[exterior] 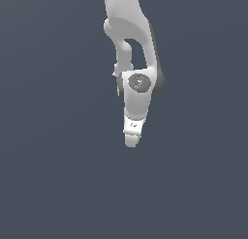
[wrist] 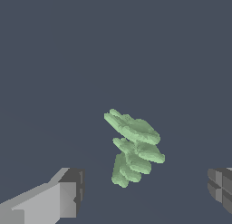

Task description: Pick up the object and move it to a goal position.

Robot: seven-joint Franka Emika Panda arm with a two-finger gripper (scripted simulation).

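Light-green jagged object (wrist: 133, 148), a cluster of leaf-like lobes, lying on the plain dark grey-blue ground (wrist: 68, 60). In the wrist view it sits between the two fingers, touching neither: one grey finger (wrist: 61, 198) on one side, the dark ribbed pad (wrist: 220, 187) of the other well apart on the opposite side. The end effector (wrist: 142, 191) is therefore spread wide and holds nothing. In the exterior view only a small green sliver of the object (exterior: 139, 140) shows at the tip of the white end effector (exterior: 131, 139), which points downward below the white arm (exterior: 131, 35), near the middle of the scene.
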